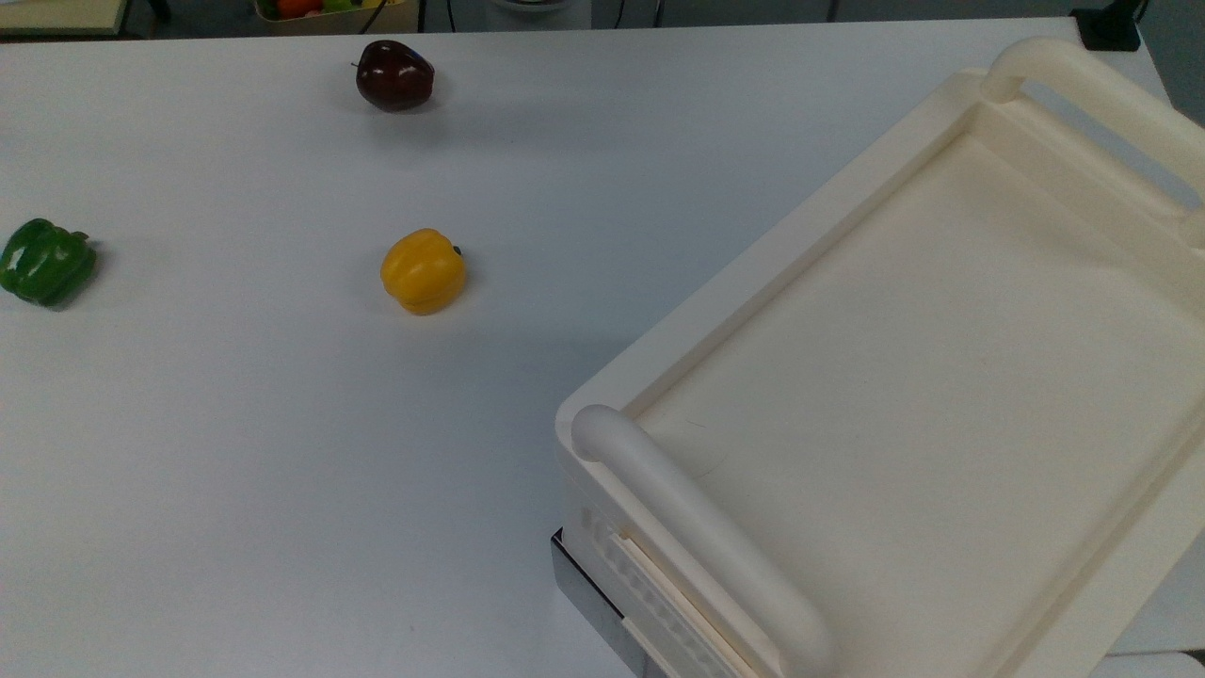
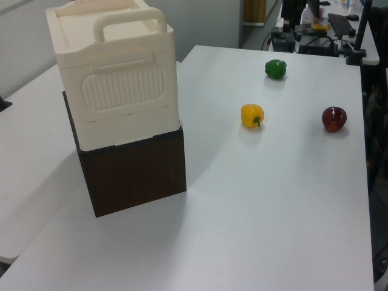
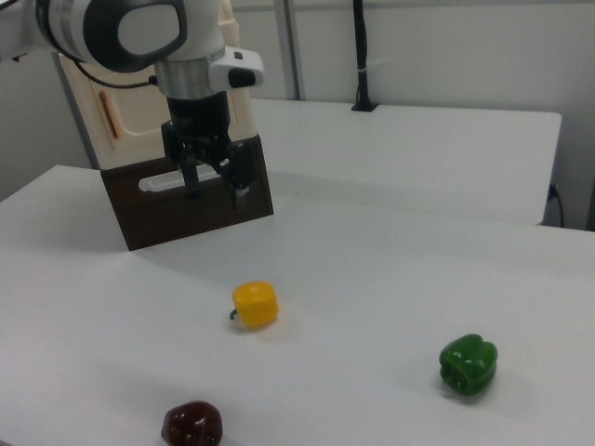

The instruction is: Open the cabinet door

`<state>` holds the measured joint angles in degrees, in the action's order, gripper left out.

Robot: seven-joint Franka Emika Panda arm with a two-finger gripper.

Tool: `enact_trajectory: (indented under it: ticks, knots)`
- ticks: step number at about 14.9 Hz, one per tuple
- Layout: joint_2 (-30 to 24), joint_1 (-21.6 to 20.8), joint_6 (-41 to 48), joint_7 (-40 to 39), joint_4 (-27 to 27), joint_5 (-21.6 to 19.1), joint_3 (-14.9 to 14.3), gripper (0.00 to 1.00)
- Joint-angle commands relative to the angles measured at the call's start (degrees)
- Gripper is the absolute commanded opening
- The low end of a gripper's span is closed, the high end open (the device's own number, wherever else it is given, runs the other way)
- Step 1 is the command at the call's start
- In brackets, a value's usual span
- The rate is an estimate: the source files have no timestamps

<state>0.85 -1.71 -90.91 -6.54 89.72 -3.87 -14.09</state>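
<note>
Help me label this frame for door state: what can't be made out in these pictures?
- Cabinet door: in the right view the arm covers much of it and the top edge cuts it off; shut or ajar cannot be told.
- Gripper: right view, open before the dark base; contact with the white bar is unclear.
- Cabinet: top view, cut by the right and bottom edges.
</note>
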Motion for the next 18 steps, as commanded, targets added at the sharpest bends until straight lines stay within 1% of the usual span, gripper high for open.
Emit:
enact_trajectory:
  ticks: [1, 3, 5, 8, 10, 13, 15, 18]
  knots:
    - [0.21, 0.82, -1.89, -4.78, -0.60, -6.93, -0.86, 1.00]
    - [0.73, 0.83, -4.53, -7.69, -0.60, -8.52, -0.86, 1.00]
    - [1.52, 0.39, -7.16, -7.26, -0.86, -8.61, 0.02, 1.00]
    - [2.14, -2.41, -12.60, -7.26, -1.39, -8.61, 0.02, 1.00]
    - [3.36, -6.27, -17.70, -6.91, -1.39, -8.53, -0.32, 1.00]
    - [4.69, -10.58, -23.68, -6.99, -1.30, -8.96, -0.42, 1.00]
    - [5.74, -14.10, -26.93, -6.99, -1.39, -8.97, -0.50, 1.00]
    - [6.27, -17.79, -30.02, -6.91, -1.39, -9.23, -0.15, 1.00]
